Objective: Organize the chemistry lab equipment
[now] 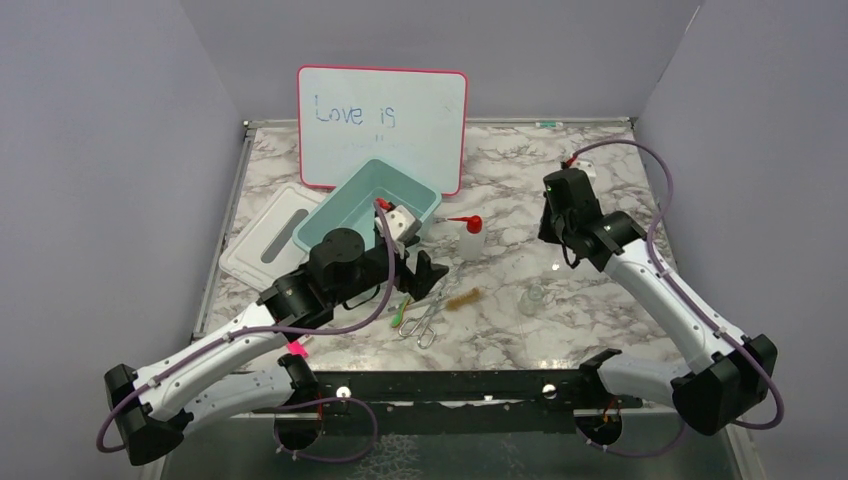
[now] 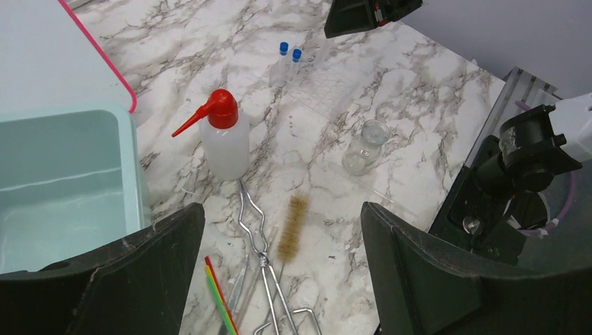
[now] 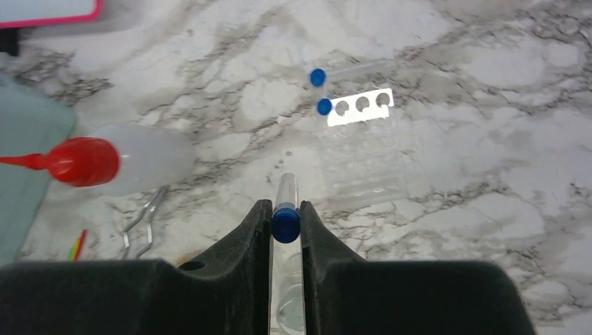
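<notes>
**A:** Left end effector (image 2: 279,213) hangs wide open and empty above the table (image 2: 419,84). The metal tongs (image 2: 260,244) and brown bristle brush (image 2: 293,227) lie right beneath it.

**B:** Squeeze bottle (image 2: 227,143) just ahead, teal bin (image 2: 63,174) to its left, flask (image 2: 364,146) off right.

**A:** Right end effector (image 3: 285,207) pinches a blue-capped tube (image 3: 285,225). Two more tubes (image 3: 317,77) stand ahead in the clear rack (image 3: 363,160).

The marble table (image 1: 600,180) carries a pink-framed whiteboard (image 1: 382,128) propped at the back, lettered "Love is". In front of it sits a teal bin (image 1: 352,205), with a white lid (image 1: 268,238) lying just to its left. The left gripper (image 1: 428,272) hovers by the bin's near corner, above metal tongs (image 1: 425,322) and a brown bristle brush (image 1: 462,298). A white squeeze bottle (image 1: 470,238) stands nearby. A faint clear shape farther right is probably the small glass flask (image 1: 536,297).
</notes>
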`<state>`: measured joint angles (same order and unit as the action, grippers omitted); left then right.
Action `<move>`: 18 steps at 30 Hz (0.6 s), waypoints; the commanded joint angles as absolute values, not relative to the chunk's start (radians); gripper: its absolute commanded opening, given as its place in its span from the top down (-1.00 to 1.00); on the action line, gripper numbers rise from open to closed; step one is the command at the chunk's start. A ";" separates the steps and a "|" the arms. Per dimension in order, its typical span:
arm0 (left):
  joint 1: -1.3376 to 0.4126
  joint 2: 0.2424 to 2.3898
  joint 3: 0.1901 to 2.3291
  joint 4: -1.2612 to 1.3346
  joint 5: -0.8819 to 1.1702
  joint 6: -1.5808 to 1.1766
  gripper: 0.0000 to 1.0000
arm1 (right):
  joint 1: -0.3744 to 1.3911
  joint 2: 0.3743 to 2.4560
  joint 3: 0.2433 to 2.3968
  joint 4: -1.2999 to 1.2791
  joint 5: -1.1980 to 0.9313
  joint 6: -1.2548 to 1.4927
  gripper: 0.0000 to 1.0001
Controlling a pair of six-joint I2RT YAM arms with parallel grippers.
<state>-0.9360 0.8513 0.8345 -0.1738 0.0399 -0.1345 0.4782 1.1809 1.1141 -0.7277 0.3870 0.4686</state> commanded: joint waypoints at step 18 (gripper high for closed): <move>-0.937 1.007 0.808 -0.063 0.132 -0.212 -0.70 | 0.303 1.338 0.925 -0.467 0.302 0.458 0.69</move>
<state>-0.9360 0.9977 0.8150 -0.0998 0.1097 -0.1944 0.3058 1.3090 0.9409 -0.5323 0.3431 0.4622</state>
